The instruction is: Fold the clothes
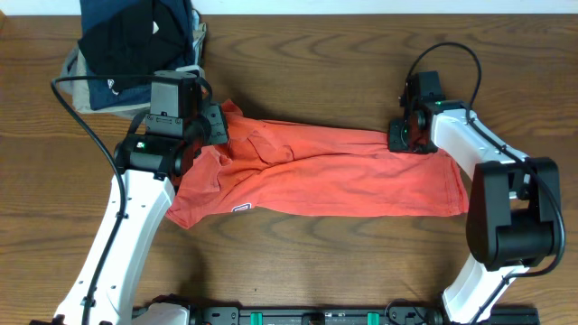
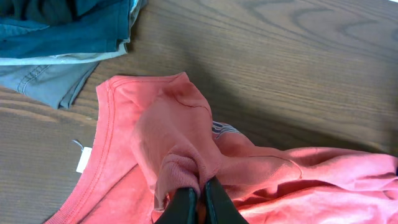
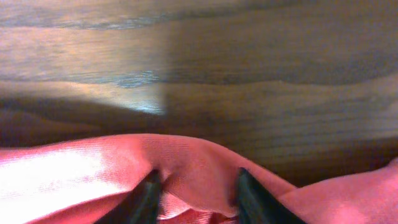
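Status: the salmon-red short-sleeved cotton T-shirt (image 1: 343,176) lies as a long crumpled band across the middle of the brown wooden table (image 1: 361,54). Collar end is at frame left, hem end at frame right.

My left pincer (image 2: 199,190): jaws nearly together, clamped on a bunched wad of cloth near the collar and sleeve.
My right pincer (image 3: 199,186): fingers (image 3: 146,196) well apart, with a ridge of the shirt's upper edge humped between them. Not pinched as far as I can see.

Risks:
- Left has a wad, likely several layers. If I lift it, the whole collar end could drag along and skew the fold.
- Right isn't clamped. If I pull now, the cloth slips out, one end moves alone and the band twists.
- The stack of folded black, navy and grey garments (image 1: 135,45) sits upper left in the overhead, just beside the left pincer. A swing up-frame could snag or topple it.
- The shirt is rumpled. Folding over the wrinkles would lock them in.

Text:
- Small white collar tag (image 2: 83,158), lower left of the left wrist view: no legible print.
- Sliver of navy-and-white lettering (image 2: 224,129) peeks from a fold mid-frame: unreadable.
- Small white patch (image 1: 241,208) at the shirt's lower edge in the overhead: too small to read.
- No brand legible anywhere.
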